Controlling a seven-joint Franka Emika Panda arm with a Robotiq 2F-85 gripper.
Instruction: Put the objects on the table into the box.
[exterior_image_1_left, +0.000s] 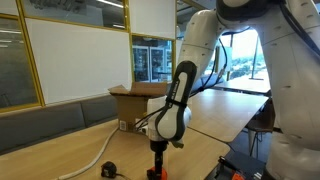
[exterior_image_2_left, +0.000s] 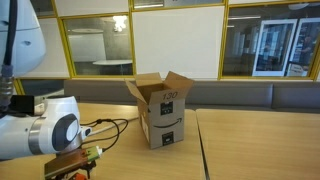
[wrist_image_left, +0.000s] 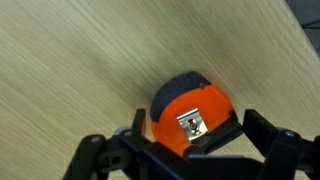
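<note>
Yellow-framed glass partitions and whiteboards stand behind a long, pale wood-grain bench (exterior_image_2_left: 250, 145). The brown cardboard box (exterior_image_2_left: 162, 118) stands on it just beside the seam, away from the edges, with its top flaps raised and open and a white printed label on one side. Well apart from the box, near the bench edge by the robot, an orange-and-black tape measure (wrist_image_left: 195, 115) lies flat on the wood with a small metal clip facing up. The fingers (wrist_image_left: 268, 138) are spread wide, one on either side of the tape measure, gripping nothing. A long white cord (exterior_image_1_left: 93, 157) curves across the bench beside the arm, and a small black item (exterior_image_1_left: 110, 168) lies near the cord's end.
</note>
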